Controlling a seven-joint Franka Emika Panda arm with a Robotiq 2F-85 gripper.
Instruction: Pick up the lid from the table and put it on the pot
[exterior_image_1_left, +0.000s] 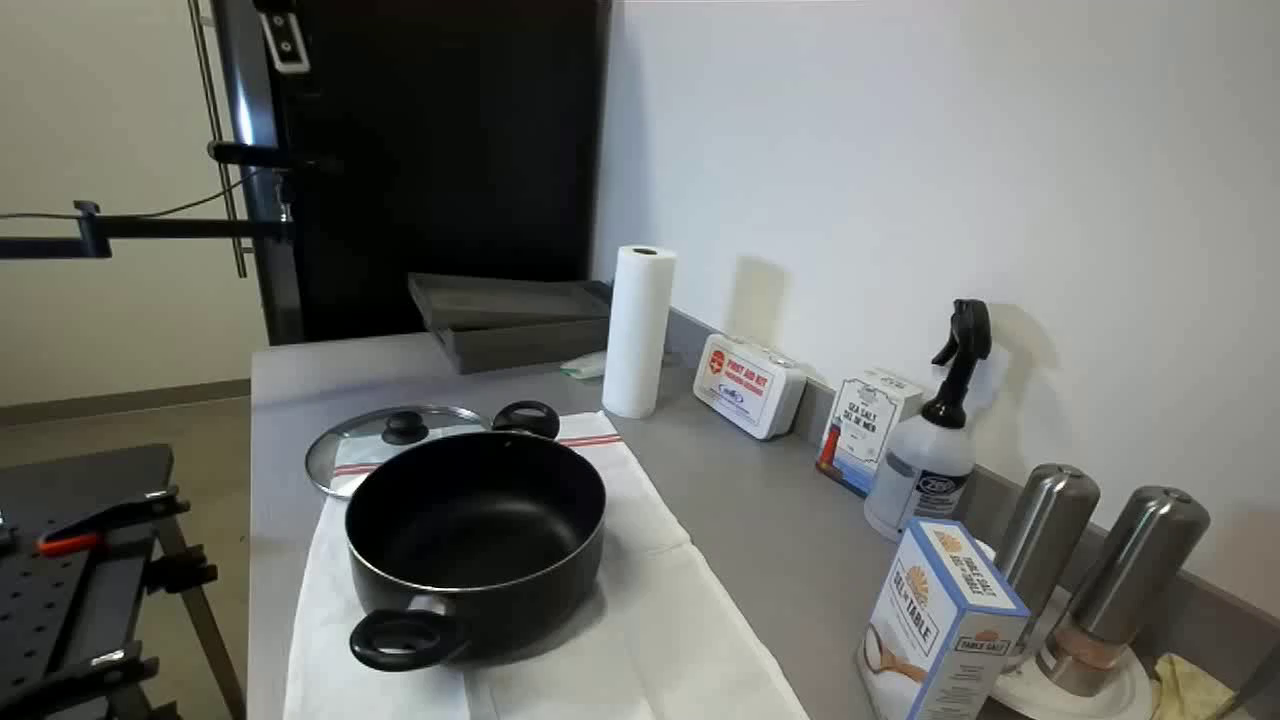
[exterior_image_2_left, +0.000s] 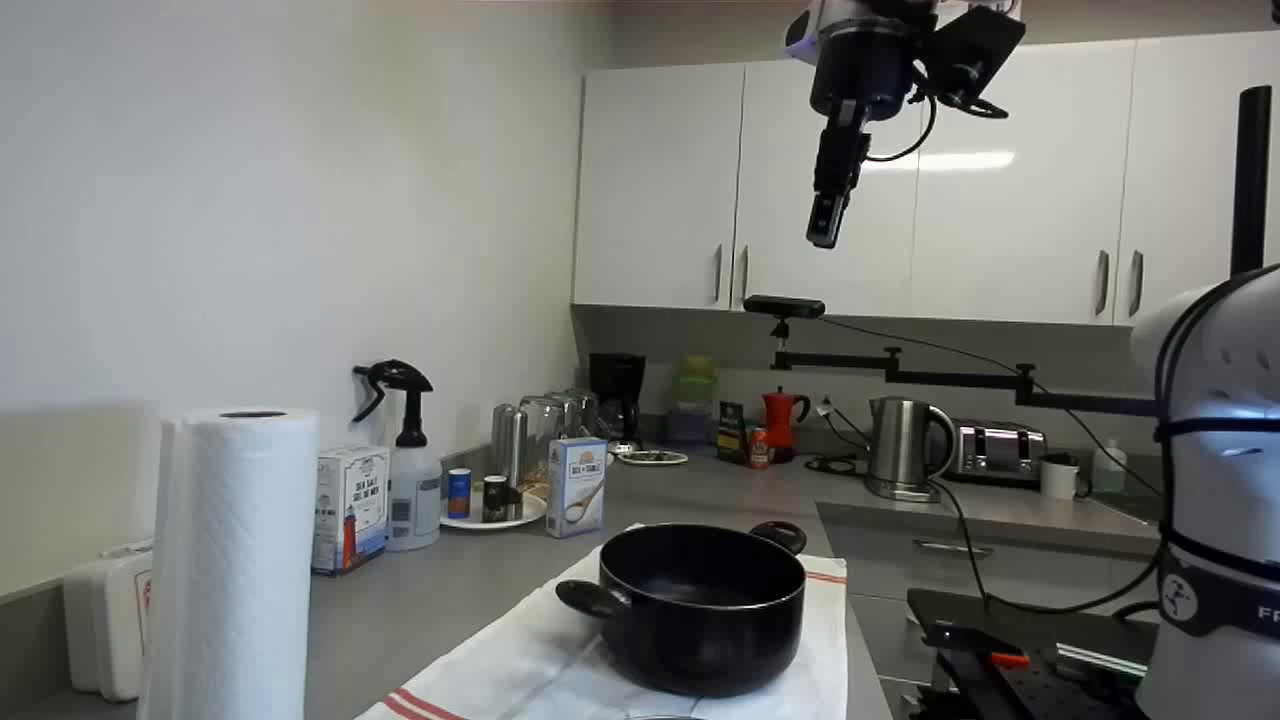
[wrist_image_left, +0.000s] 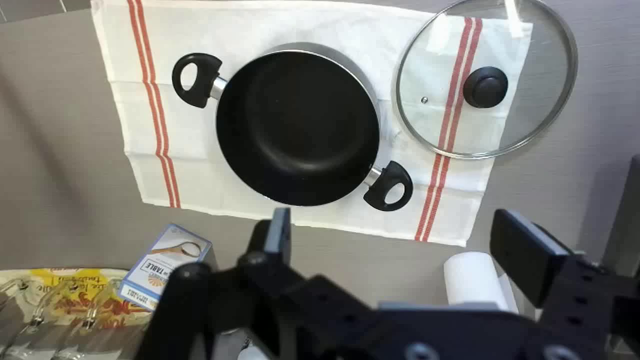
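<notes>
The see-through lid (exterior_image_1_left: 405, 430) with its dark knob lies on the grey table (exterior_image_1_left: 740, 520), partly over the white cloth. It lies beside the black pot (exterior_image_1_left: 470, 520) and shows whole in the wrist view (wrist_image_left: 486, 87). In an exterior view only a sliver of its rim shows at the bottom edge. The pot stands upright and uncovered on the cloth; it also shows in an exterior view (exterior_image_2_left: 705, 640) and the wrist view (wrist_image_left: 300, 130). My gripper (exterior_image_2_left: 825, 240) hangs high above the counter. In the wrist view my gripper (wrist_image_left: 392, 225) is wide open with nothing between its fingers.
A paper towel roll (exterior_image_1_left: 638, 335), first aid kit (exterior_image_1_left: 748, 385), sea salt box (exterior_image_1_left: 868, 430), spray bottle (exterior_image_1_left: 925, 460), table salt box (exterior_image_1_left: 940, 620) and steel canisters (exterior_image_1_left: 1130, 570) stand along the wall. Grey trays (exterior_image_1_left: 520, 320) lie at an end of the counter. A camera arm (exterior_image_2_left: 900, 370) spans behind.
</notes>
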